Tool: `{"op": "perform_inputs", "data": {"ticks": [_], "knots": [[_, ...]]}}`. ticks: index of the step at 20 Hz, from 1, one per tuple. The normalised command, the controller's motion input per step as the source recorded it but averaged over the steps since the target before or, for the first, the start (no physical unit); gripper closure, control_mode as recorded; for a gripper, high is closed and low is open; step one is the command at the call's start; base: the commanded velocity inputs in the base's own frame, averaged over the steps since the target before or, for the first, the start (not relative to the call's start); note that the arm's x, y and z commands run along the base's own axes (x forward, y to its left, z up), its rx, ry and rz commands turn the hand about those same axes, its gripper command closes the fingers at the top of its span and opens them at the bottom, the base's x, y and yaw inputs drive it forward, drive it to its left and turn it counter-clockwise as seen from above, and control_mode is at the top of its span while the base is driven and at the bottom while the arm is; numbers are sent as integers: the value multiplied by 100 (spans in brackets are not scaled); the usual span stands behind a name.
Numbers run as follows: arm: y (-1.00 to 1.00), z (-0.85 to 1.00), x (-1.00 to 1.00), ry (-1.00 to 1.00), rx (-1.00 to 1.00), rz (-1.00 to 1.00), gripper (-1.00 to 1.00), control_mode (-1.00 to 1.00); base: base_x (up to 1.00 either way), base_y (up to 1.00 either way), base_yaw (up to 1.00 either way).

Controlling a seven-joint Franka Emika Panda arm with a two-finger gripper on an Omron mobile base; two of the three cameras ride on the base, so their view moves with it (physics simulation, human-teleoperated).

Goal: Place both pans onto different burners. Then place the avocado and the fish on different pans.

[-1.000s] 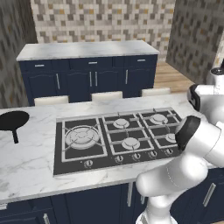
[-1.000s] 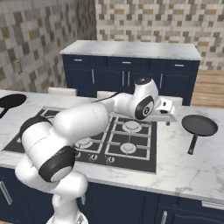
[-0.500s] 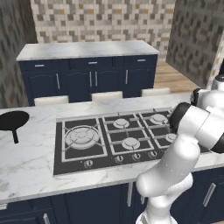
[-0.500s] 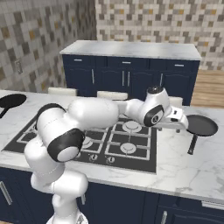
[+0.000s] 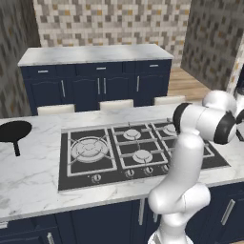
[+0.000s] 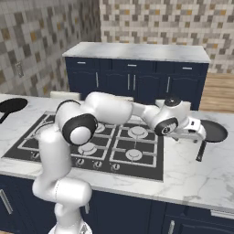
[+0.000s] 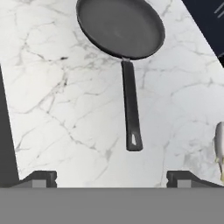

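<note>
Hand view looks down from the gripper (image 7: 111,177), whose two finger tips stand wide apart with nothing between them, over the white marble counter (image 7: 52,100). Just ahead lies the right pan (image 7: 120,27), empty, its handle (image 7: 131,107) pointing back toward the fingers. A pale, blurred object (image 7: 219,146) sits at the picture's right edge, possibly the fish. From the right base view, the gripper (image 6: 197,131) hovers beside that pan (image 6: 212,130), off the cooktop (image 6: 91,146). The other pan (image 5: 13,131) rests far left on the counter, clear of the burners (image 5: 88,147).
</note>
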Motion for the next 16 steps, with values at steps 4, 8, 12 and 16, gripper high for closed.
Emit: {"op": "perform_inputs", "data": {"ticks": [4,8,12,16], "knots": [[-40,-31,25,0,0,0,-100,-100,0,0,0],[-40,-25,27,0,0,0,-100,-100,0,0,0],[-42,-30,32,0,4,0,-100,-100,0,0,0],[-23,-29,35,0,6,0,-100,-100,0,0,0]]}}
